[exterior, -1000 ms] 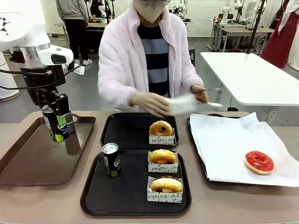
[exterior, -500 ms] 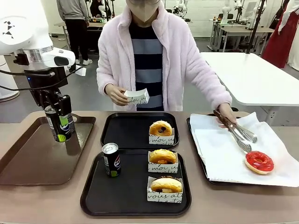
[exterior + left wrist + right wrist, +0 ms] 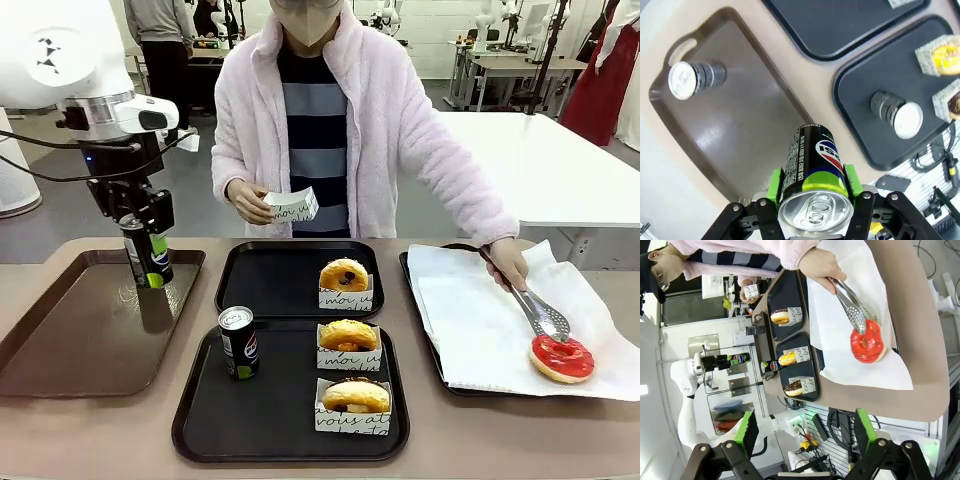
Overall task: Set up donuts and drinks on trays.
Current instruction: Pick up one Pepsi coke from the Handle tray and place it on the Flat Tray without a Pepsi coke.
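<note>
Your right pincer (image 3: 805, 427) stands wide, holding nothing. On the desk, the near black tray (image 3: 200, 420) carries a can (image 3: 238, 342) and a front donut (image 3: 355, 396) with a second donut (image 3: 348, 335) behind it. The far black tray (image 3: 265, 285) holds a third donut (image 3: 344, 274). Your left pincer (image 3: 812, 182) grips a green-banded can (image 3: 149, 260) above the brown tray (image 3: 60, 340). The person's tongs (image 3: 535, 305) touch a red donut (image 3: 562, 358) on white paper.
</note>
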